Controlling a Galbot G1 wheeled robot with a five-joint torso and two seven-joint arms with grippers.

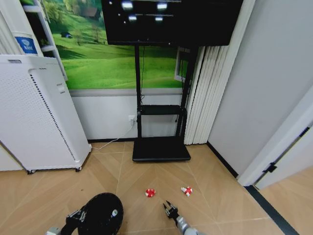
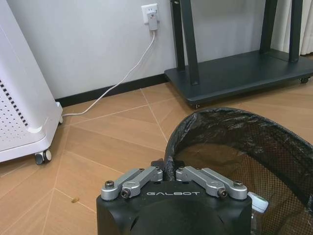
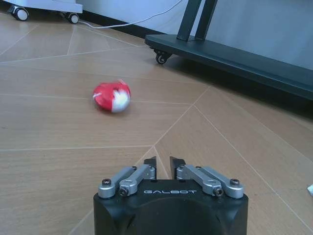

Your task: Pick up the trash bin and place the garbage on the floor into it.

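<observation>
Two wrappers [image 1: 150, 193] lie just beyond right claw [image 1: 169, 207].

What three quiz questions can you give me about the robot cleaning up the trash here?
1. True or false: the left gripper is clamped on the rim of the trash bin.
2. How many red-and-white wrappers lie on the floor?
3. Low over the floor, the right gripper is nearest to: A) the wrappers, B) the white appliance, C) the TV stand.

Key: 1 true; 2 two; 3 A.
</observation>
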